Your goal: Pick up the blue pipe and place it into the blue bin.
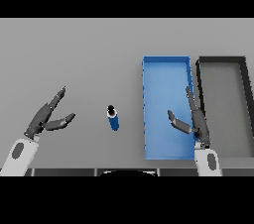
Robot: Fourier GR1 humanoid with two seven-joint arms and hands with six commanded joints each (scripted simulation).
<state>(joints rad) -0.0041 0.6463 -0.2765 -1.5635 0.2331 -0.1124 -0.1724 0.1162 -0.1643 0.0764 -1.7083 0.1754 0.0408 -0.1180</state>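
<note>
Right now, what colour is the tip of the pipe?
Black, at the far end of the blue pipe; seen in the head view.

The blue pipe (113,118) was seen at frame centre on the bench (89,49), apart from the open left robot hand (45,118); the right robot hand (191,121), also open, was seen over the blue bin (163,77).

A short, deep-blue cylindrical pipe (113,118) with a black cap at its upper end is seen just left of the frame's centre, resting on the grey surface. A rectangular, open-topped bright-blue bin (165,66) is placed right of centre, well apart from the pipe, long side running top to bottom.
</note>
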